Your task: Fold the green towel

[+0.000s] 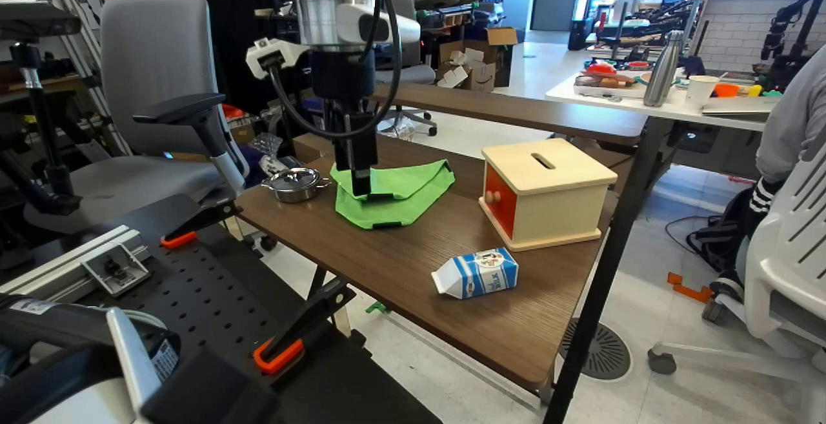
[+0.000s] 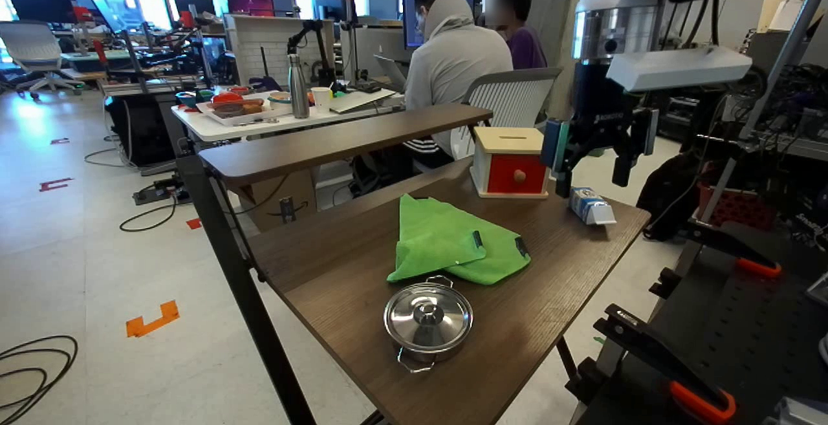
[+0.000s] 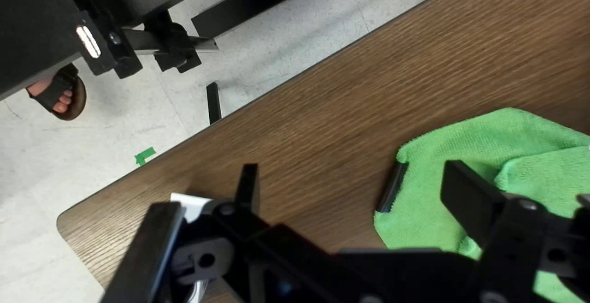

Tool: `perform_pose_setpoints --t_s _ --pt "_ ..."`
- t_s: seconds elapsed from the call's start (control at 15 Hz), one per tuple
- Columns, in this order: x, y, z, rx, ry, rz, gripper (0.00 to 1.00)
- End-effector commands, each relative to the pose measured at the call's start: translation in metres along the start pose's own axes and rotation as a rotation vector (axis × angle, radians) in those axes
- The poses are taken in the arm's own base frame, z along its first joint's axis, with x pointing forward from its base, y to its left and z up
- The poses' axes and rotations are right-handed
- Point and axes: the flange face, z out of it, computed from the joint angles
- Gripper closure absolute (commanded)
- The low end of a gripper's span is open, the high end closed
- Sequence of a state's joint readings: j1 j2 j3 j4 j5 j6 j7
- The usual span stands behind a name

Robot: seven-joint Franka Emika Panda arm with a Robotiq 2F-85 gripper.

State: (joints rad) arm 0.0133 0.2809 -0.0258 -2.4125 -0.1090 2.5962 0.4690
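- Your green towel lies near the middle of the frame in an exterior view, on the tabletop, between the lidded pot at lower middle and the wooden box above and to the right.
- You seem to have one fold made: a top layer lies over a lower one, which sticks out on the right there.
- The layers don't match up: the black tab on the top layer stops short of the second tab on the lower layer.
- Your hand has its fingers spread with nothing gripped, hanging at upper right of that frame, apart from the cloth.
- I'd call the job partly done; squaring those edges is likely what you have left, plus another fold if you want it smaller.
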Motion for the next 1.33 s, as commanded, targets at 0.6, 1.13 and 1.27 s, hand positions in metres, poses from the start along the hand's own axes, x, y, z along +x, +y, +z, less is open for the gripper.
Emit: perform_pose_setpoints --t_s 0.6,1.13,1.27 --pt "0.043 -0.033 0.076 0.058 -0.027 0.121 0.0" --pt "0.061 -0.04 0.101 0.081 -0.034 0.201 0.0" --pt "0.064 -0.042 0.106 0.075 -0.034 0.203 0.0"
